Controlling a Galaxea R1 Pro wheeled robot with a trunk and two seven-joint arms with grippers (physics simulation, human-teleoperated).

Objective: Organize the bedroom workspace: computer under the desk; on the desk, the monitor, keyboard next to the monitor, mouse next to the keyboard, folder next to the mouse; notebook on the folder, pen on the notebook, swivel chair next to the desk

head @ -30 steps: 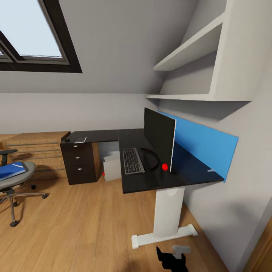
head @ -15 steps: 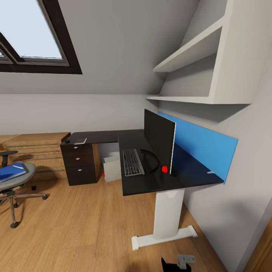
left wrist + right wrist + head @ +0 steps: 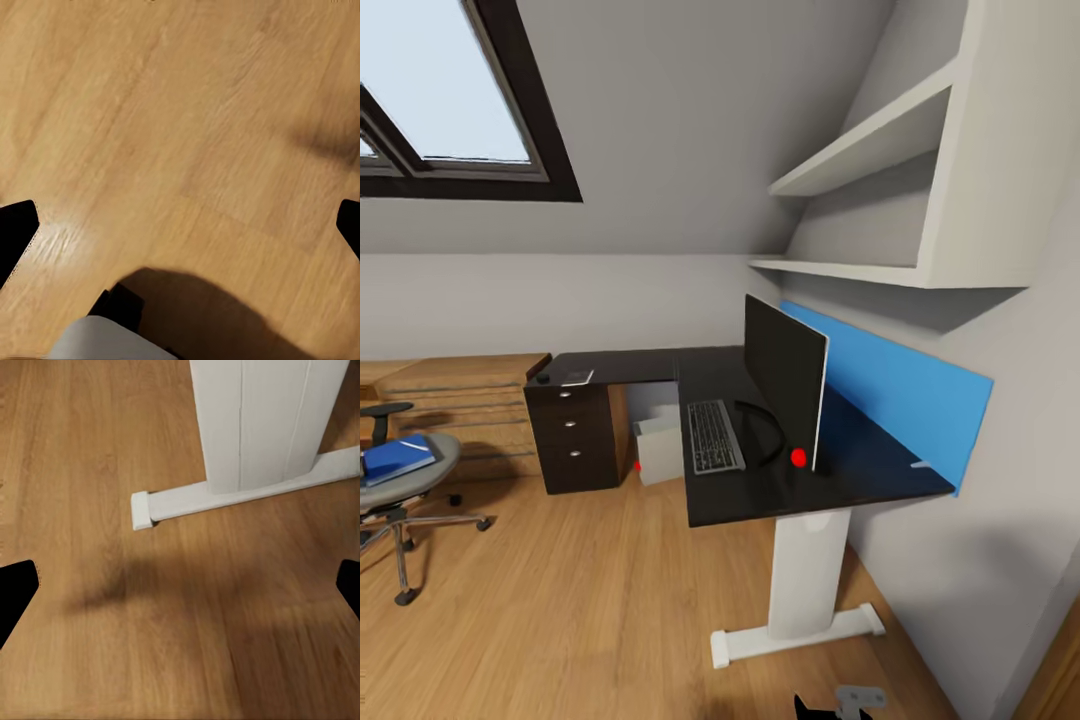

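The black L-shaped desk [image 3: 830,480] stands against the right wall. On it the monitor [image 3: 785,385] stands upright, with the keyboard [image 3: 715,437] flat in front of it. The light-grey computer [image 3: 658,450] sits on the floor under the desk. At the desk's far left end lie the small black mouse [image 3: 543,378] and the grey notebook [image 3: 575,377]. The blue folder [image 3: 395,457] rests on the seat of the swivel chair [image 3: 405,500] at the left edge, and a thin white streak on it may be the pen. My left gripper [image 3: 180,225] and right gripper [image 3: 180,585] are open and empty over the floor.
A black three-drawer unit [image 3: 572,440] supports the desk's left end, with a light-wood chest [image 3: 460,400] beside it. The desk's white leg [image 3: 255,427] and foot stand close ahead of the right gripper. A blue wall panel [image 3: 900,390] and white shelves [image 3: 860,150] are above the desk.
The whole head view has shifted slightly, so the camera moved. My right arm's tip now sits lower at that view's bottom edge. The desk's things have not moved.
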